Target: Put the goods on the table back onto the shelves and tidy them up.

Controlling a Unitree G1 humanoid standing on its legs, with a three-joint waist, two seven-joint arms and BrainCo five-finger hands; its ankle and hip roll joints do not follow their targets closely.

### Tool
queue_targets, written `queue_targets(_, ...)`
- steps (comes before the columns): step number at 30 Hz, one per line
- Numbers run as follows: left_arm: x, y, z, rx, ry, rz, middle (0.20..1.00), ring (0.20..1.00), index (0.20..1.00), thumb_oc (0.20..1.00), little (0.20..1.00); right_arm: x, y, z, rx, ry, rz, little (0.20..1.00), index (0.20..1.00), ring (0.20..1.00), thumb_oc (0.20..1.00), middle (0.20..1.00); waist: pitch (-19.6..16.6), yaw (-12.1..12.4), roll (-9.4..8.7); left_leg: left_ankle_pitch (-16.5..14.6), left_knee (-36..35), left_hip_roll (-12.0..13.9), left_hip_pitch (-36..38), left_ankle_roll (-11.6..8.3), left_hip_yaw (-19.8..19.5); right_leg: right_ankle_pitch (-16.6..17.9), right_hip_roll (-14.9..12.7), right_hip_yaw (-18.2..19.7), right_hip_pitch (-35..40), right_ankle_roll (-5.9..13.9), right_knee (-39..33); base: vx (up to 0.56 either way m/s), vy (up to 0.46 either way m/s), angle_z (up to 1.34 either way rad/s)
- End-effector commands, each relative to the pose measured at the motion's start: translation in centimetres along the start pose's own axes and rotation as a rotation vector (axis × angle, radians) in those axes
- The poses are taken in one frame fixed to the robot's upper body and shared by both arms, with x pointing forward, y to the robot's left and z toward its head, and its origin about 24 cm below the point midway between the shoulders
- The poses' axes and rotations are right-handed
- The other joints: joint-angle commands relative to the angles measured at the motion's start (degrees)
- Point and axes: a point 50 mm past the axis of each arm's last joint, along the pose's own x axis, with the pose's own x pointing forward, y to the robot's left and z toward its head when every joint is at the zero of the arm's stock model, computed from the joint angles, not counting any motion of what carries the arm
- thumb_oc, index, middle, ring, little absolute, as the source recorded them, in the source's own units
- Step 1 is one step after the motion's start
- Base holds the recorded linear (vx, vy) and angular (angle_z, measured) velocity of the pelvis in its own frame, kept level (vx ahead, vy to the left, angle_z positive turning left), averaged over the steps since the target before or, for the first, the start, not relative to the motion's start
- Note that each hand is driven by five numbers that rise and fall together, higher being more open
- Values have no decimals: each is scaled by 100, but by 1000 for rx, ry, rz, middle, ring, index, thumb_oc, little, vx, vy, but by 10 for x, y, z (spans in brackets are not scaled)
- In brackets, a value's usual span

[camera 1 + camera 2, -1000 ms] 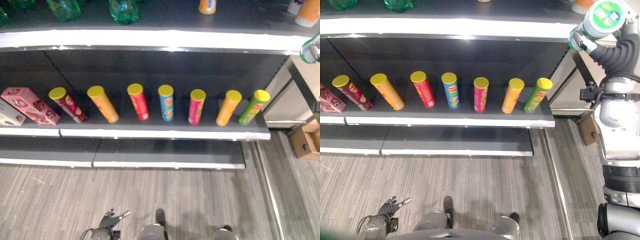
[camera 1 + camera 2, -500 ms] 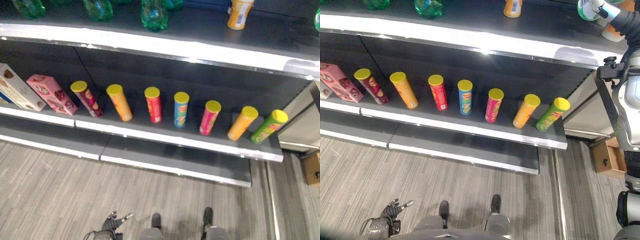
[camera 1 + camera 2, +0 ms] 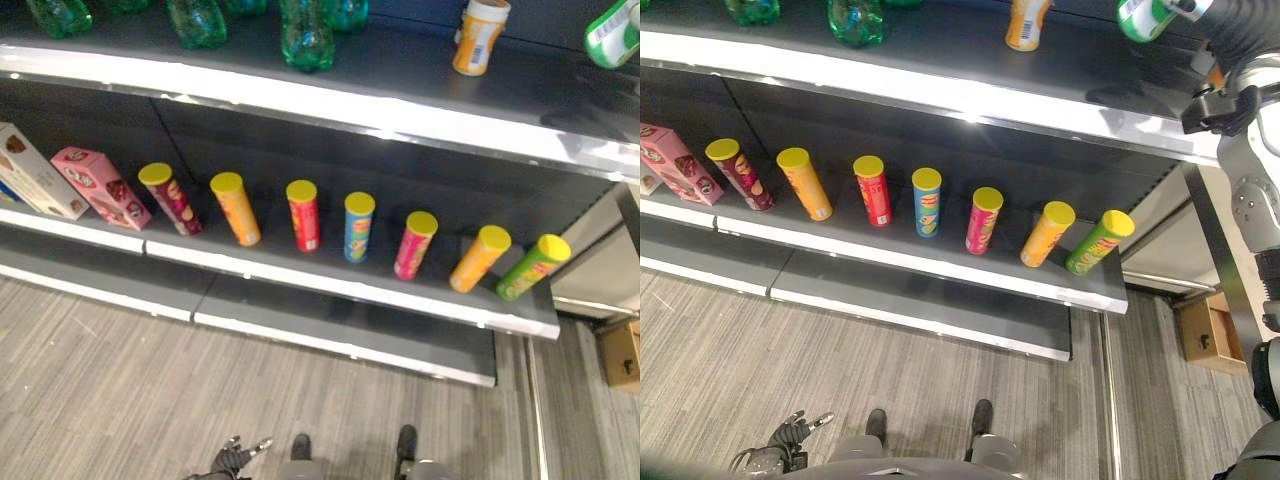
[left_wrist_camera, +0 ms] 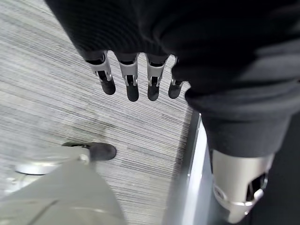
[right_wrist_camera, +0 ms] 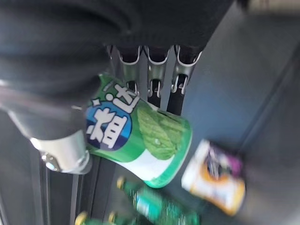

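Note:
My right hand is shut on a green and white can, fingers behind it and thumb across its side. The green can hangs tilted over the right end of the upper shelf. An orange and white can stands on that shelf a little to its left, and several green bottles stand further left. My left hand hangs low near the floor with straight fingers, holding nothing.
On the middle shelf several tall tubes with yellow lids stand in a row, with a pink box and a white box at their left. A cardboard box sits on the floor right of the shelving.
The camera has shifted. My right hand has lifted the green can from beside the shelf's right end up and left, over the upper shelf. The left hand still hangs low.

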Motion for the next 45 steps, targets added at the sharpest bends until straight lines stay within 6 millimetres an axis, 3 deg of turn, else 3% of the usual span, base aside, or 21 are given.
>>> queue_targets(1, 3, 21, 9, 45, -15, 32, 1000, 1000, 1000, 1000, 1000, 12, -7, 21, 90, -80, -15, 200, 200, 200, 200, 200, -146, 119, -262, -277, 298, 269, -180, -402, 389, -1089, -477, -289, 386, 430, 519, 30, 19, 10)
queue_targets(6, 2, 22, 4, 35, 7, 42, 1000, 1000, 1000, 1000, 1000, 19, 4, 14, 143, -46, 27, 200, 200, 200, 200, 200, -146, 176, -309, -270, 266, 255, -189, -401, 380, -1066, -524, -365, 378, 454, 548, 22, 14, 8)
queue_targets(18, 2, 23, 0, 23, 23, 43, 1000, 1000, 1000, 1000, 1000, 11, 24, 3, 157, 2, 141, 200, 200, 200, 200, 200, -98, 202, -415, -261, 245, 248, -226, -395, 363, -1050, -577, -412, 327, 468, 608, 3, 5, 2)
queue_targets(31, 1, 28, 1, 5, 14, 55, 1000, 1000, 1000, 1000, 1000, 18, 37, -13, 46, 99, 197, 200, 200, 200, 200, 200, -50, 257, -448, -237, 212, 263, -209, -401, 400, -1039, -578, -422, 312, 450, 594, 0, 0, 0)
queue_targets(45, 1, 29, 0, -11, 12, 60, 1000, 1000, 1000, 1000, 1000, 22, 16, -20, -2, 147, 93, 200, 200, 200, 200, 200, 8, 287, -438, -226, 201, 246, -214, -398, 350, -1035, -602, -472, 321, 453, 609, 0, 0, 0)
